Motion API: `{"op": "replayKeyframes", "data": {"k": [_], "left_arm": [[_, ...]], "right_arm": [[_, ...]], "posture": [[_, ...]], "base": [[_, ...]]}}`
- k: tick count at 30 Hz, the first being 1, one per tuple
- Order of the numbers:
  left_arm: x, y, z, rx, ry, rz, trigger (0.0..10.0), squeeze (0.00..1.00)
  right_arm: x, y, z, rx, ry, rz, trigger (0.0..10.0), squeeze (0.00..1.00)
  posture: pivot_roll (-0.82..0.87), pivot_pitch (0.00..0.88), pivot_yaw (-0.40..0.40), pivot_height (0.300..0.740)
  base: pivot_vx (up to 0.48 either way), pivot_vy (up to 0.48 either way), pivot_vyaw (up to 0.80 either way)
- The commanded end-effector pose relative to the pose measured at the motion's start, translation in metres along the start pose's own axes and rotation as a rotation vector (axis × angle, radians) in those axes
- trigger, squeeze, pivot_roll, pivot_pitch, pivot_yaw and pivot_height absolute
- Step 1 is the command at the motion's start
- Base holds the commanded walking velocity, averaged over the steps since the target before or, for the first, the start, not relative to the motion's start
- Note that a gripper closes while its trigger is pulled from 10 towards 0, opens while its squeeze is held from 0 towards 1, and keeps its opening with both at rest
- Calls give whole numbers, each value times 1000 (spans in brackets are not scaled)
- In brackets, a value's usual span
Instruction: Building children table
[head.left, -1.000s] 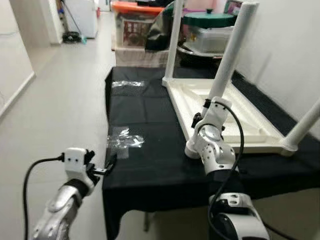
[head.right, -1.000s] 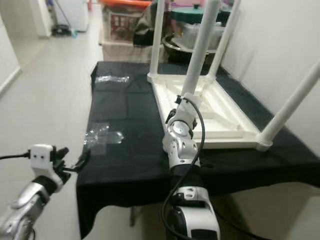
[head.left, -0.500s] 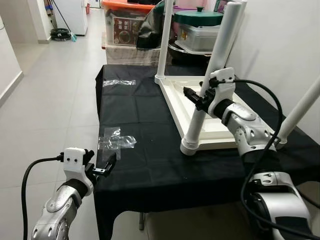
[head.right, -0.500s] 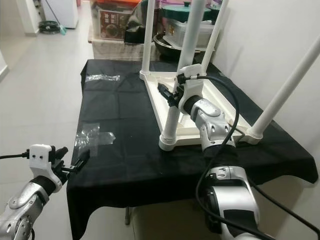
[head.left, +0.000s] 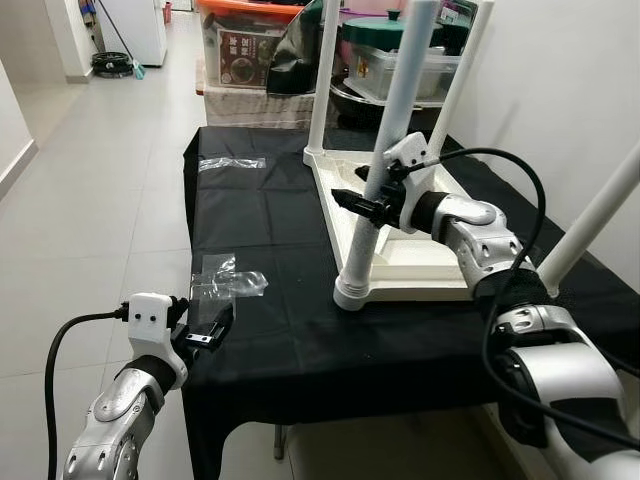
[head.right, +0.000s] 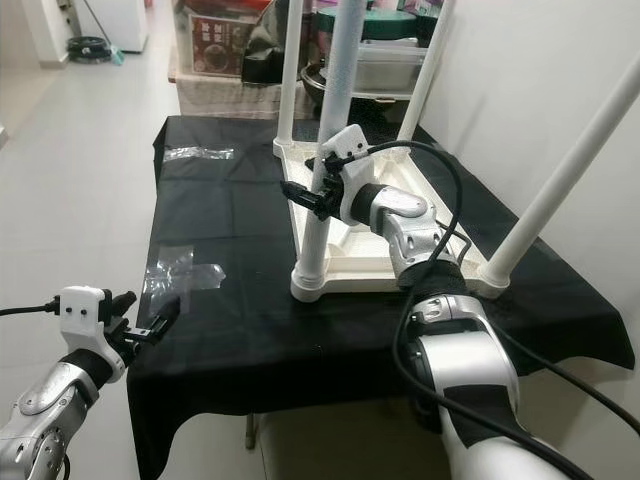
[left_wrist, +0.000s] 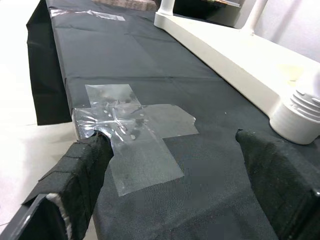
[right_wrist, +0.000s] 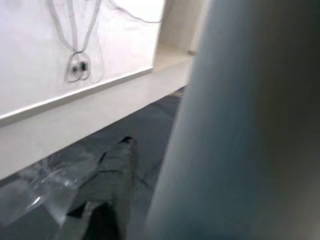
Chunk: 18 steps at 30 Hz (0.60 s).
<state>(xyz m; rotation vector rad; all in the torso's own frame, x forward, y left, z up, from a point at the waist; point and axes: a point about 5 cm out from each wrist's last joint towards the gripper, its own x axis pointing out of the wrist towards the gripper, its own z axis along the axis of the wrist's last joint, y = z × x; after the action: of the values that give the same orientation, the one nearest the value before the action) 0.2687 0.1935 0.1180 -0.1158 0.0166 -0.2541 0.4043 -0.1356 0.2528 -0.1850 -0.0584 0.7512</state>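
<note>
The white children's table (head.left: 420, 235) lies upside down on a black cloth (head.left: 270, 230) spread over a work surface, with its legs pointing up; lying that way, the sockets face upward and each leg can be turned into place from above. The right gripper (head.left: 368, 208) is at the near leg (head.left: 385, 150), about midway up it. One finger (right_wrist: 107, 185) lies across the white tube, and the hold looks like a grip for turning or steadying the leg, but whether the fingers actually clamp it cannot be told. The right arm reaches forward with a bent elbow and the wrist turned inward. The left gripper (head.left: 215, 330) hovers at the cloth's left edge, fingers (left_wrist: 80, 170) spread wide and empty, beside strips of clear tape.
</note>
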Motion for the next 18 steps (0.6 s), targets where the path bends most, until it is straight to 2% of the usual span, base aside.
{"op": "replayKeyframes", "data": {"k": [1,2,4,5,6,7,8,9,11,12,13,14,15,16,17,18], "left_arm": [[-2,-2,-4,-3,10,-1,10000,0],[-2,-2,-5,-3,13,-2,10000,0],[-3,-3,-6,-3,17,-3,10000,0],[-3,-3,-6,-3,17,-3,10000,0],[-3,-3,-6,-3,18,-5,10000,0],[-3,-3,-6,-3,18,-5,10000,0],[-4,-3,-6,-4,19,-6,10000,0],[-4,-3,-6,-4,19,-6,10000,0],[-4,-3,-6,-2,22,-9,10000,0],[-4,-3,-6,-2,23,-9,10000,0],[-4,-3,-6,-2,23,-9,10000,0],[-4,-2,-6,-3,24,-10,10000,0],[-4,-2,-6,-3,24,-10,10000,0],[-4,-2,-5,-2,26,-13,10000,0],[-4,-2,-6,-2,28,-16,10000,0],[-4,-2,-6,-2,28,-16,10000,0]], "right_arm": [[3,2,-8,19,19,-21,0,0],[2,-7,-15,51,50,-188,0,0],[-15,-28,-41,171,156,-685,0,0],[-15,-28,-41,171,156,-685,0,0],[-25,-30,-56,229,192,-879,0,0],[-25,-30,-56,229,192,-879,0,0],[-30,-25,-69,270,208,-995,0,0],[-30,-25,-69,270,208,-995,0,0],[-36,2,-79,283,184,-1142,0,0],[-32,20,-76,291,173,-1132,0,0],[-32,20,-76,291,173,-1132,0,0],[-25,41,-70,314,158,-1060,6902,0],[-25,41,-70,314,158,-1060,6902,0],[-17,57,-61,324,132,-962,10000,0],[-12,67,-47,335,53,-886,10000,298],[-12,67,-47,335,53,-886,10000,298]], "posture": [[79,0,-135,740],[72,0,-129,740],[67,0,-124,740],[67,0,-124,740],[69,0,-122,740],[69,0,-122,740],[69,0,-117,740],[69,0,-117,740],[69,0,-116,740],[71,0,-112,740],[71,0,-112,740],[66,0,-107,740],[66,0,-107,740],[61,0,-102,740],[58,0,-99,740],[58,0,-99,740]], "base": [[0,0,0],[0,0,0],[0,0,0],[0,0,0],[0,0,0],[0,0,0],[0,0,0],[0,0,0],[0,0,0],[0,0,0],[0,0,0],[0,0,0],[0,0,0],[0,0,0],[0,0,0],[0,0,0]]}}
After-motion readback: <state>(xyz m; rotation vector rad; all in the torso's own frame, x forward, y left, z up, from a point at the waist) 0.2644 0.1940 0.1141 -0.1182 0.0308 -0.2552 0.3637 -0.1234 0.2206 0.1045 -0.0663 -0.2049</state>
